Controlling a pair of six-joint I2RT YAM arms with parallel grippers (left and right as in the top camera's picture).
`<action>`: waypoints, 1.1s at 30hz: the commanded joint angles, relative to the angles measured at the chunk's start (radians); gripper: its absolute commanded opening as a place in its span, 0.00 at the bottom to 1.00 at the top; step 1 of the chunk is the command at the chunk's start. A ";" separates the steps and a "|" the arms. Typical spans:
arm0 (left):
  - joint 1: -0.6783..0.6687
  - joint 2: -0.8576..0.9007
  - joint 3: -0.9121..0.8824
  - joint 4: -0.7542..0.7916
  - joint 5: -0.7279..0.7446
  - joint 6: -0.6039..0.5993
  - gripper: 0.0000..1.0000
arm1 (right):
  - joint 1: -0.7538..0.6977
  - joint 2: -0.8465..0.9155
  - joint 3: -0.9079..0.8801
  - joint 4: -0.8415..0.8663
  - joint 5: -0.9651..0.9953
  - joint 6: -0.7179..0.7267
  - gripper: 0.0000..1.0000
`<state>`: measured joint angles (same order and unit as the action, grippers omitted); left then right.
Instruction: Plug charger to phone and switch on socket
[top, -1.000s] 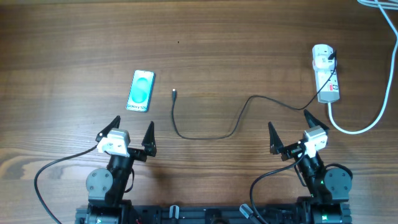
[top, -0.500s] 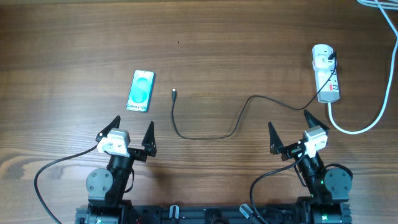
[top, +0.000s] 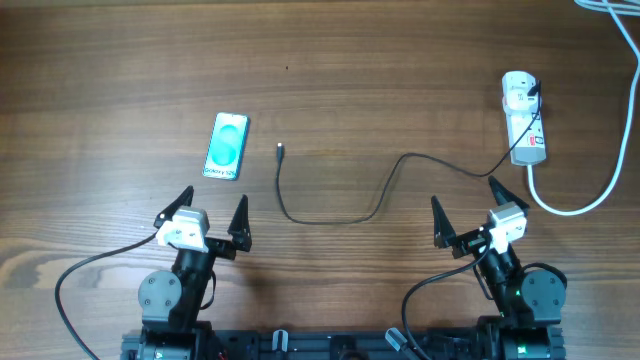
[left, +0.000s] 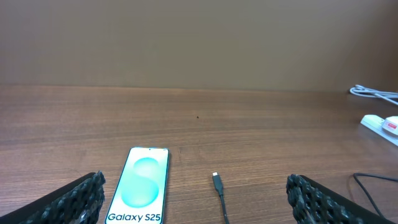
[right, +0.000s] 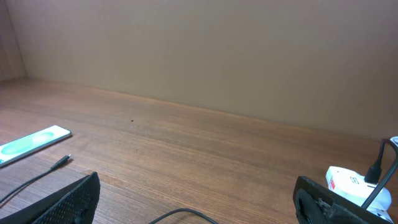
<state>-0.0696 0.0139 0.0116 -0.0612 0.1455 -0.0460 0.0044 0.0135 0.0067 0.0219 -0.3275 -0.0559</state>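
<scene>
While both arms sit parked at the near edge of the table (top: 400, 60), nothing of the task is in hand. The left gripper (top: 215, 198) has its fingers spread wide and empty, and the right gripper (top: 463, 192) is splayed the same way with nothing between its fingers.

The phone (top: 226, 146) lies flat, screen up, left of centre and just beyond the left gripper. The charger (top: 330, 219) trails loosely across the middle of the table. Its connector tip (top: 280, 150) rests just right of the phone, not touching it. From there the cable dips toward the near edge, then runs to the socket (top: 523, 130) close to the far right corner, where its other end appears to be plugged in. The socket's white cord (top: 580, 208) curls toward the right edge.

The cable looks thin, limp and very light, so it will not hold a direction if pinched along its length. The best hold is probably right behind the connector tip, on the small stiff moulding, so the plug stays aimed. The phone is likely light and smooth-backed and may slide on the wood when the plug pushes against it. The other gripper would do well to steady it by its long edges, and gently, since the glass is fragile. The socket is a light plastic strip and may skid if pushed sideways, so a press straight down suits it. Its switch cannot be made out here.
</scene>
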 joint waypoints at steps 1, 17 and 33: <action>0.007 -0.011 -0.006 0.006 -0.022 0.023 1.00 | 0.005 -0.006 -0.002 0.003 0.014 0.006 1.00; 0.007 0.007 0.025 0.104 -0.085 0.172 1.00 | 0.005 -0.006 -0.002 0.003 0.014 0.006 1.00; 0.006 0.922 0.719 -0.066 -0.023 0.233 1.00 | 0.005 -0.006 -0.002 0.003 0.014 0.006 1.00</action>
<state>-0.0700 0.7734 0.5465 -0.0578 0.1017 0.1696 0.0044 0.0139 0.0063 0.0219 -0.3275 -0.0559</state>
